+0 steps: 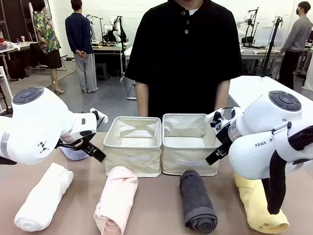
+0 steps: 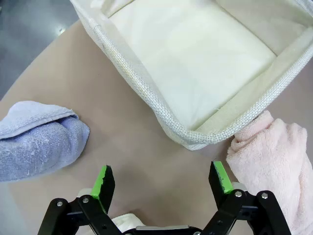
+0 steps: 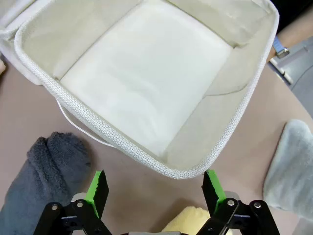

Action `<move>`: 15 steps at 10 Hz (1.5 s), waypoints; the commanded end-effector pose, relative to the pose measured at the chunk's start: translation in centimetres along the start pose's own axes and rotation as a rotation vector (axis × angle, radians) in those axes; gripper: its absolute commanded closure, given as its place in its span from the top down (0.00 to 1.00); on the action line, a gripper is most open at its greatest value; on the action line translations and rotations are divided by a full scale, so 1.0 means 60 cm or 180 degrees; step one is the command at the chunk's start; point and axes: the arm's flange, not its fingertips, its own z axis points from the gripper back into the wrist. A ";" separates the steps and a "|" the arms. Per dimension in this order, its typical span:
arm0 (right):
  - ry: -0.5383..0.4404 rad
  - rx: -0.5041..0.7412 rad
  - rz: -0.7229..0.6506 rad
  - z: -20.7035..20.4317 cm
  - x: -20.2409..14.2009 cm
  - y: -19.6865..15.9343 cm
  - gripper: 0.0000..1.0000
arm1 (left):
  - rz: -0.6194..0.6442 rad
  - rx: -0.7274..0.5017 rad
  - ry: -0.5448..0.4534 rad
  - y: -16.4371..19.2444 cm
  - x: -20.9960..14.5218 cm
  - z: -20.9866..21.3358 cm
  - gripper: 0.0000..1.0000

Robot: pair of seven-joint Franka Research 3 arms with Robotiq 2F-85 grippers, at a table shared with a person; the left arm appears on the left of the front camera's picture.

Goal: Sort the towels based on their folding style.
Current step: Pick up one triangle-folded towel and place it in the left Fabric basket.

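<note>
Four rolled towels lie along the near edge: white (image 1: pixel 44 196), pink (image 1: pixel 116 198), dark grey (image 1: pixel 197 200) and yellow (image 1: pixel 259 208). A light blue towel (image 1: pixel 73 152) peeks out behind my left arm, and in the left wrist view this light blue towel (image 2: pixel 39 139) lies left of the fingers. A grey-teal towel (image 3: pixel 293 166) sits at the right edge of the right wrist view. My left gripper (image 2: pixel 162 179) hangs open above bare table between the light blue and pink (image 2: pixel 274 166) towels. My right gripper (image 3: pixel 156 186) hangs open over bare table between the dark grey (image 3: pixel 46 166) and grey-teal towels, holding nothing.
Two cream fabric bins (image 1: pixel 133 147) (image 1: pixel 188 144) stand side by side mid-table with nothing inside them. A person in a black shirt (image 1: pixel 183 54) stands right behind them at the far edge. Both arms flank the bins.
</note>
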 end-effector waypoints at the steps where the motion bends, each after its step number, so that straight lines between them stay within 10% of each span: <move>1: 0.0000 0.0001 -0.0001 0.000 0.000 0.000 1.00 | -0.0001 0.0000 0.0000 0.000 0.000 0.000 1.00; 4: 0.0000 0.0000 0.0000 0.000 0.000 0.000 1.00 | 0.0000 0.0000 0.0000 0.000 0.000 0.000 1.00; 11: 0.0206 -0.0737 -0.0115 0.475 0.095 0.067 1.00 | -0.0791 -0.0156 0.0647 0.051 0.148 0.486 1.00; 15: 0.0080 -0.0783 -0.0093 0.522 0.081 0.071 1.00 | -0.0666 -0.0138 0.0528 0.055 0.141 0.553 1.00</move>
